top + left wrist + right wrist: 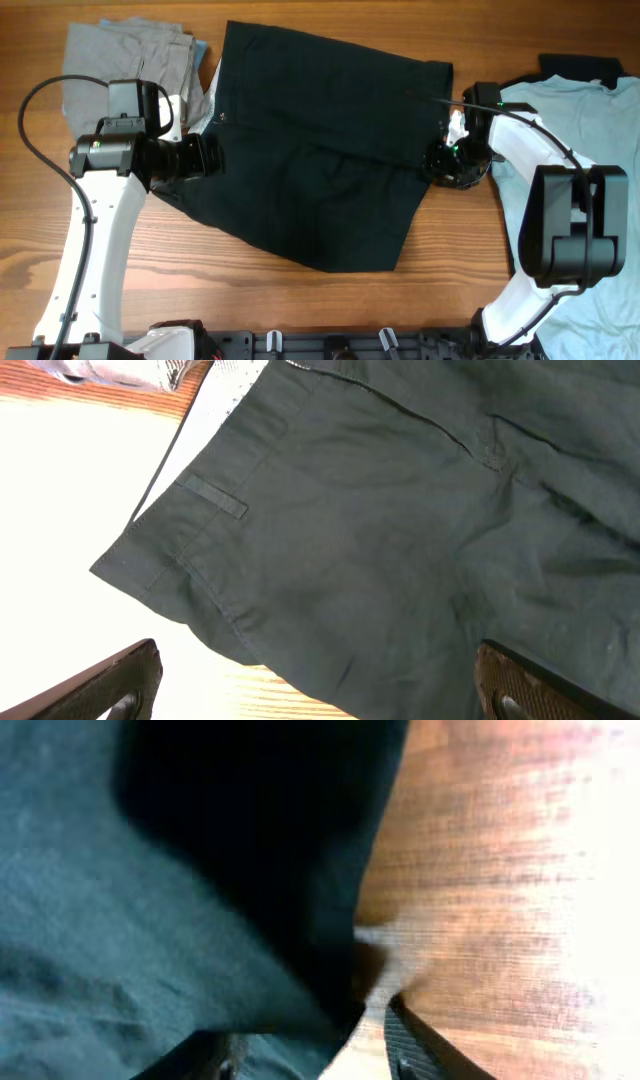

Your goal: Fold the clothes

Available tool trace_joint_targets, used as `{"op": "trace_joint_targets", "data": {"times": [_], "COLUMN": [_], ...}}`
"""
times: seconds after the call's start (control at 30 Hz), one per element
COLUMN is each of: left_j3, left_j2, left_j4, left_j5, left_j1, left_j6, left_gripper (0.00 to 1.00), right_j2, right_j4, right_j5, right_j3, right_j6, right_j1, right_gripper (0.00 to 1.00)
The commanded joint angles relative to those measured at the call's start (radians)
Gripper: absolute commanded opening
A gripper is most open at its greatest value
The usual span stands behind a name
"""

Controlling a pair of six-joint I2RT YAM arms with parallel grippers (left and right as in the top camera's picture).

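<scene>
Advice for that fold: black shorts (320, 150) lay spread mid-desk (300, 300), left tool (212, 157) hung wide open and empty over one corner, right tool (445, 160) sat at the opposite edge (couldn't tell its grip), so both edges wanted an even pinch before lifting.

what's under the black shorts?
Wood table shows along the edges of the black shorts; grey shorts lie by their top-left corner. Anything beneath the middle is covered.
</scene>
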Motion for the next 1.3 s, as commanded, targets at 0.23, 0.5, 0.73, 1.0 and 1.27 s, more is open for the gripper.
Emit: {"op": "trace_joint_targets", "data": {"times": [0.23, 0.5, 0.73, 1.0, 1.27], "left_j3": [-0.001, -0.002, -0.085, -0.161, -0.161], "left_j2": [-0.011, -0.011, 0.024, 0.227, 0.513], "left_j4": [0.037, 0.013, 0.072, 0.648, 0.979], "left_j5": [-0.005, -0.006, -0.047, 0.139, 0.164], "left_j1": [0.000, 0.000, 0.000, -0.025, -0.061], "left_j6": [0.012, 0.000, -0.085, 0.012, 0.001], "left_gripper": [1.00, 1.00, 0.87, 0.60, 0.53], "right_j2": [0.014, -0.063, -0.365, -0.433, -0.431], "right_j4": [0.491, 0.323, 0.062, -0.069, 0.007], "right_j5": [0.071, -0.074, -0.146, -0.145, 0.134], "right_j3": [-0.028, 0.029, 0.029, -0.035, -0.115], "right_j6": [0.047, 0.017, -0.030, -0.016, 0.140], "right_j1": [-0.109, -0.141, -0.141, -0.094, -0.062], "right_gripper": [0.04, 0.59, 0.61, 0.62, 0.64]}}
